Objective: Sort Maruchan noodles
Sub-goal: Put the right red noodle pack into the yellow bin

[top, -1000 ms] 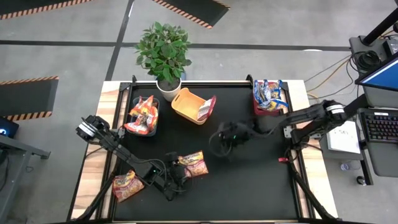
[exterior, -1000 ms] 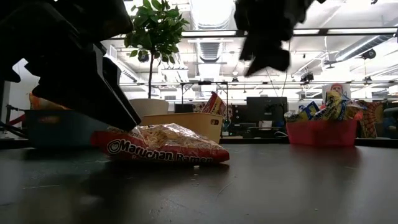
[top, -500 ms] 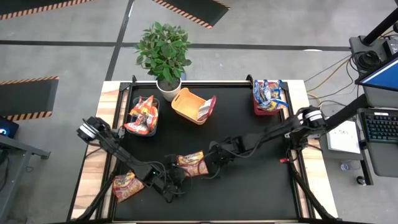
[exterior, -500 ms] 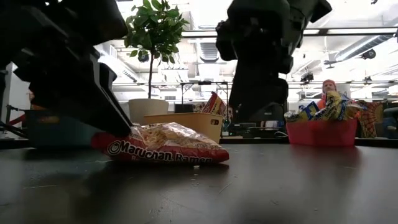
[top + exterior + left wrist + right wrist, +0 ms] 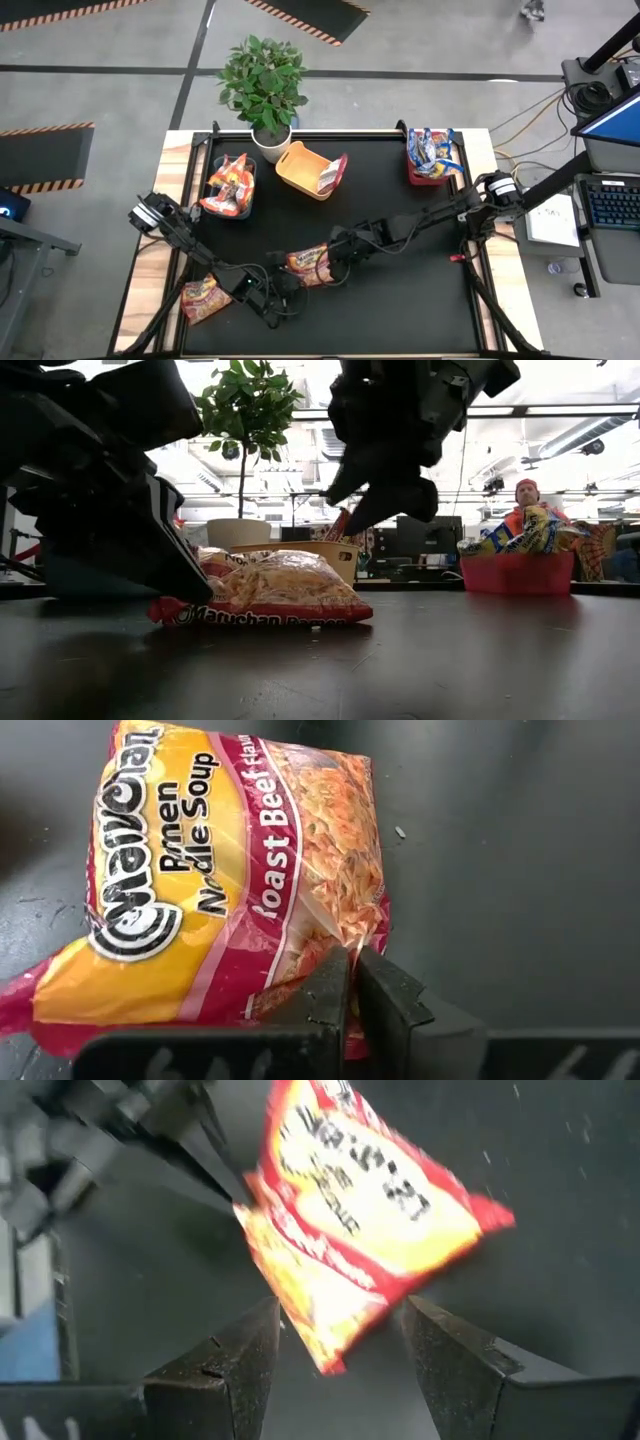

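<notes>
A pinkish-red and yellow Maruchan noodle packet [image 5: 312, 262] lies on the black table near its middle front. My left gripper [image 5: 293, 277] reaches it from the near left and is shut on it. My right gripper [image 5: 336, 264] hovers open over the packet's right end [image 5: 330, 1335], its fingers on either side and clear of it; the low view shows it above the packet [image 5: 270, 595]. A second pinkish-red packet [image 5: 205, 297] lies flat at the table's near left. My left gripper pinches a corner of the packet at its red sealed edge [image 5: 335, 945] between its two fingers. They slant down from the table's near left. The packet's underside [image 5: 260, 618] rests on the table.
A dark bin [image 5: 230, 185] holding pinkish-red packets stands at the far left beside a potted plant [image 5: 263, 85]. An orange bin [image 5: 305, 168] with one packet stands at the far middle. A red bin [image 5: 432, 158] with blue-and-yellow packets is at the far right.
My left gripper has shut on the packet's corner. My right gripper has come down and toward the table's left, from the middle right to just over the packet, staying open. The packet has bulged up a little while staying on the table.
</notes>
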Controlling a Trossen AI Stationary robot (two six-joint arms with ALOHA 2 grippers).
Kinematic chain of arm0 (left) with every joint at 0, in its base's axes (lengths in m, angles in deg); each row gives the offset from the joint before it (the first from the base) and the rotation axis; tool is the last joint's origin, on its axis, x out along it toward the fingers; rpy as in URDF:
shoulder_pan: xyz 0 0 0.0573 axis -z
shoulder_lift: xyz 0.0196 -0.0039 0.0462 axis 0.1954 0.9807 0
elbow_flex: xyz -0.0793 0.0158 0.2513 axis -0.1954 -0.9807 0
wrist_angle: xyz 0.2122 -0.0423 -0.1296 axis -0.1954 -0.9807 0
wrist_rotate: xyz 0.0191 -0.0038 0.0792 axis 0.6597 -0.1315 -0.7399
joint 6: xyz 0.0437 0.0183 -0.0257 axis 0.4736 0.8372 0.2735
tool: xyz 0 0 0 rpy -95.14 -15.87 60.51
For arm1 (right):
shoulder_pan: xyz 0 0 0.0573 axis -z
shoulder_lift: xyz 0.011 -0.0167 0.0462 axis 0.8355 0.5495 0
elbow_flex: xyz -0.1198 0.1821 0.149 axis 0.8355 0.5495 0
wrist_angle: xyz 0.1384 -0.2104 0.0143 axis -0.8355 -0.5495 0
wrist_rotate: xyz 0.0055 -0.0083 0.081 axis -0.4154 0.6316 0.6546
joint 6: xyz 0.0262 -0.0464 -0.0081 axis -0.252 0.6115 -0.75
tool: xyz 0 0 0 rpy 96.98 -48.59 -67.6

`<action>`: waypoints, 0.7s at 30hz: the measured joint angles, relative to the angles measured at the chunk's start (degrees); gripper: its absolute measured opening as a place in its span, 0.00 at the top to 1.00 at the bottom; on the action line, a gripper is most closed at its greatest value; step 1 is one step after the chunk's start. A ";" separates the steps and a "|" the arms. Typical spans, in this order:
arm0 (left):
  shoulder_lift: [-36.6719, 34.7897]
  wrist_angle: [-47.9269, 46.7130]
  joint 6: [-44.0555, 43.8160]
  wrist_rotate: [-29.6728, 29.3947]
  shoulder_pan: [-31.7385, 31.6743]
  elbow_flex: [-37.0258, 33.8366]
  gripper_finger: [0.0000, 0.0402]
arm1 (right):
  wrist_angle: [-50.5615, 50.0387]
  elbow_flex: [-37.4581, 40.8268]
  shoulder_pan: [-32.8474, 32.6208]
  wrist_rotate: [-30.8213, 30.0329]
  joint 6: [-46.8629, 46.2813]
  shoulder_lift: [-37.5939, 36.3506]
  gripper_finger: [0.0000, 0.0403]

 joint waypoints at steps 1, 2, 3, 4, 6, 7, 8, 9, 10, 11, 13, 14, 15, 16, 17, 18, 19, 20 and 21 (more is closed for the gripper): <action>0.00 0.17 -0.35 0.00 0.09 -0.18 0.99 | 1.48 0.21 0.00 -0.26 -0.05 0.00 0.50; 0.00 0.23 -0.70 -0.07 0.17 -0.38 0.99 | 2.61 0.39 0.00 -0.47 -0.15 0.00 0.50; 0.00 0.22 -1.14 -0.12 0.24 -0.64 1.00 | 3.39 0.57 0.00 -0.48 -0.19 0.00 0.50; 0.00 0.28 -1.59 -0.42 0.28 -0.90 1.00 | 3.46 0.60 0.00 -0.48 -0.19 0.00 0.50; -0.03 0.92 -2.48 -0.60 0.31 -1.55 1.00 | 3.47 0.63 0.23 -0.51 -0.19 0.00 0.50; -0.07 1.32 -2.89 -0.63 0.31 -1.93 1.00 | 3.50 0.67 0.30 -0.53 -0.19 0.00 0.50; -0.11 1.83 -3.25 -0.73 0.31 -2.38 1.00 | 3.48 0.70 0.37 -0.83 -0.18 0.00 0.50; -0.13 2.54 -3.50 -0.90 0.31 -2.85 1.00 | 3.43 0.71 0.39 -1.13 -0.16 0.00 0.50; -0.15 3.20 -3.65 -0.96 0.33 -3.24 1.00 | 3.41 0.71 0.39 -1.36 0.03 0.00 0.50; -0.17 3.93 -3.63 -1.00 0.33 -3.62 1.00 | 3.41 0.71 0.41 -1.50 0.69 0.00 0.50; -0.17 4.75 -3.63 -1.06 0.39 -4.06 1.00 | 3.41 0.71 0.44 -1.57 2.31 0.00 0.50; -0.17 5.07 -3.63 -1.14 0.39 -4.25 1.00 | 3.41 0.71 0.44 -1.56 3.22 0.00 0.50; -0.17 5.29 -3.63 -1.13 0.39 -4.37 1.00 | 3.41 0.71 0.44 -1.62 3.63 0.00 0.50; -0.17 5.34 -3.63 -1.12 0.39 -4.40 1.00 | 3.41 0.71 0.41 -1.81 3.83 0.00 0.50; -0.17 5.34 -3.63 -1.12 0.39 -4.40 1.00 | 3.41 0.71 0.39 -2.12 3.93 0.00 0.50; -0.17 5.34 -3.63 -1.09 0.39 -4.40 1.00 | 3.39 0.71 0.37 -2.57 3.98 0.00 0.50; -0.16 5.36 -3.63 -1.09 0.39 -4.40 1.00 | 3.39 0.71 0.38 -2.79 3.99 0.00 0.50; -0.15 5.36 -3.63 -1.11 0.39 -4.40 1.00 | 3.39 0.71 0.39 -2.80 4.01 0.00 0.50; -0.15 5.36 -3.63 -1.22 0.39 -4.40 1.00 | 3.39 0.71 0.39 -2.80 4.03 0.00 0.51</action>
